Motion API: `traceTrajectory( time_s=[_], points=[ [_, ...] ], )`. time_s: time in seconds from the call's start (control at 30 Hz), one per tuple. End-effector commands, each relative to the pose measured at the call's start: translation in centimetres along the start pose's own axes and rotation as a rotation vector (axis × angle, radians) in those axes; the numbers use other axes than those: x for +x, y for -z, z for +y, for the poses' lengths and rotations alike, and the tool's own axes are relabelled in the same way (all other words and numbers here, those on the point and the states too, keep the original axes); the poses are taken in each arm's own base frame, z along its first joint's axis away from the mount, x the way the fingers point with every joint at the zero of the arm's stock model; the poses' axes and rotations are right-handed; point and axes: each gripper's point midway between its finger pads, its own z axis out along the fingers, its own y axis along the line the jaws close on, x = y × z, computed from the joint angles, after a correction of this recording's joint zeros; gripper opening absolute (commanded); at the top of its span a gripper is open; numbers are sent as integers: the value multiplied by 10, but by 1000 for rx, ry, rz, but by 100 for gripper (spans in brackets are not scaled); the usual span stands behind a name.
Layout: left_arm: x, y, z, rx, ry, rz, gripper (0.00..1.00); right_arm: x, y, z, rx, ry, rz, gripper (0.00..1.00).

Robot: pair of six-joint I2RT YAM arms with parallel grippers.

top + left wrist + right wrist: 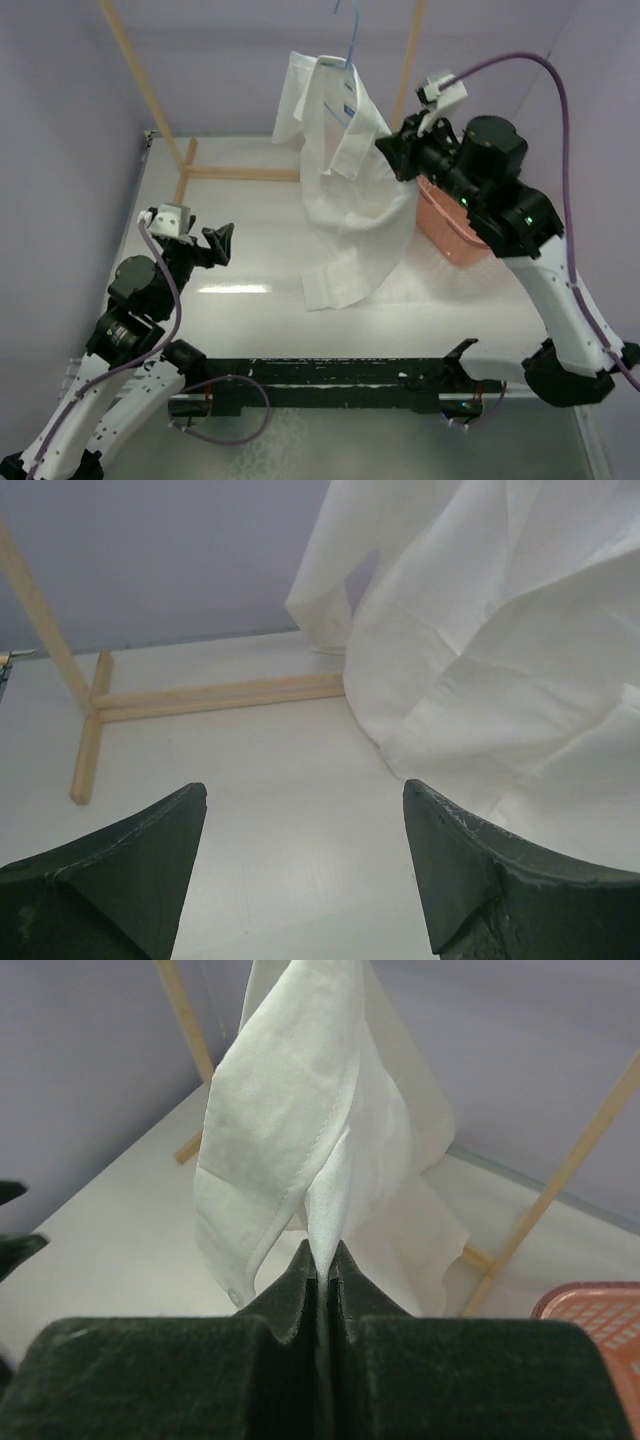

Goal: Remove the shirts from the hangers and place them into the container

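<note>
The white collared shirt hangs from the light-blue wire hanger at the rack's top, and its lower part drapes down to the table. My right gripper is up at the shirt's right shoulder. In the right wrist view this gripper is shut on a fold of the shirt. My left gripper is high over the table, left of the shirt and apart from it. Its jaws are open with nothing between them, and the shirt lies ahead to the right. The orange-pink container stands behind my right arm, partly hidden.
Tan wooden rack poles rise at the back, with base bars lying on the white table. A corner of the basket's rim shows beside a slanted pole. A black rail runs along the near edge.
</note>
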Motion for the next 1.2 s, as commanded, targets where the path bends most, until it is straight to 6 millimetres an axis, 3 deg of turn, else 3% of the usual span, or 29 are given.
traceTrajectory(
  time_s=[0.0,0.17,0.27,0.5,0.67,1.03,1.17],
  points=[
    [-32,-20,-29,144,-85,-103,85,-11,73,25,-157,-81,-76,0],
    [-64,-36,-57,273,-201,-199,88,22,131,60,-380,-133,12,0],
    [-80,-42,-69,327,-256,-250,87,46,153,74,-471,-168,84,0],
    [-127,-24,-77,359,-327,-461,81,95,160,73,-453,-236,183,0],
    [-111,-32,-93,445,-333,-416,75,104,151,77,-466,-257,200,0],
    [-60,-53,-106,522,-319,-277,74,83,150,88,-539,-267,140,0],
    [-52,-52,-109,546,-306,-262,73,77,149,89,-542,-265,120,0]
  ],
)
